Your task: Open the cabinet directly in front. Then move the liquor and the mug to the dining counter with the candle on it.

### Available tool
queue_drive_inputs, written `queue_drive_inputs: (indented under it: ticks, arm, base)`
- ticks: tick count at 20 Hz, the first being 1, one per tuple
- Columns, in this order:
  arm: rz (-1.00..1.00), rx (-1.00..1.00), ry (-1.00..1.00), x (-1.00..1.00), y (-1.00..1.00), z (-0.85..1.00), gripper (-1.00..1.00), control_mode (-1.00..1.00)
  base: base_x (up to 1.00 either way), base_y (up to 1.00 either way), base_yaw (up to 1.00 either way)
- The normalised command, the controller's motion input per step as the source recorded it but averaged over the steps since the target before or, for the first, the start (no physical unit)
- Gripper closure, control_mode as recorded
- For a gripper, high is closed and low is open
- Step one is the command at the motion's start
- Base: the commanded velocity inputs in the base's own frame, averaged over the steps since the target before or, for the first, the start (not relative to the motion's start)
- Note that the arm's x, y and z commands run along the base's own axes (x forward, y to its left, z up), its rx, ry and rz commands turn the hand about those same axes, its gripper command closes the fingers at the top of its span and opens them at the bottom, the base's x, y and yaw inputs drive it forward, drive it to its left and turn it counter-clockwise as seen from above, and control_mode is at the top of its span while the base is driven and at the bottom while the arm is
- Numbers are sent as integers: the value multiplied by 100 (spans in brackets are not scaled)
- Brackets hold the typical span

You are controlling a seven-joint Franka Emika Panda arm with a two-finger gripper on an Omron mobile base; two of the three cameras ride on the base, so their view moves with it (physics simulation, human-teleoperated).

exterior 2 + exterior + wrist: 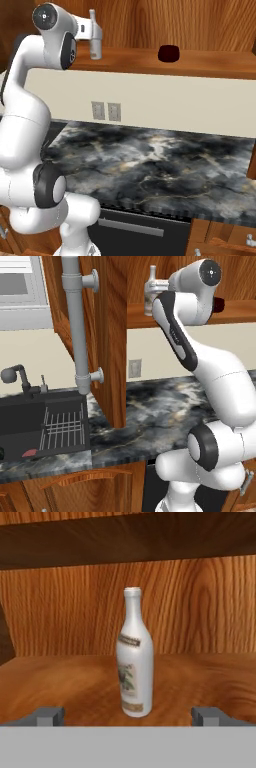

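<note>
While the cabinet (107, 331) stands open, its left door swung out over the sink (42, 423), the gripper (131, 716) hangs level with the shelf, fingers spread wide and gripping nothing. The liquor (134, 657) stands upright on that shelf just beyond the fingertips, centred between them. The mug (168, 53) sits on the shelf well right of the liquor.

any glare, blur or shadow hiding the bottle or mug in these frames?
Hand view: the liquor is soft-edged, label unreadable, evenly lit with no glare, centred between the open gripper's tips. Right base view: the mug is a dark blob, details lost. Left base view: the arm hides part of both.
</note>
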Motion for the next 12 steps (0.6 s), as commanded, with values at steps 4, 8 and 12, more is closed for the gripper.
queue_drive_inputs:
  ticks: [4, 8, 12]
  arm:
    - [0, 0, 0, 34, 1, 0, -100, -100]
    - [0, 0, 0, 29, 0, 0, -100, -100]
    - [0, 0, 0, 25, 0, 0, -100, -100]
  base:
    - [0, 0, 0]
    - [0, 0, 0]
    - [0, 0, 0]
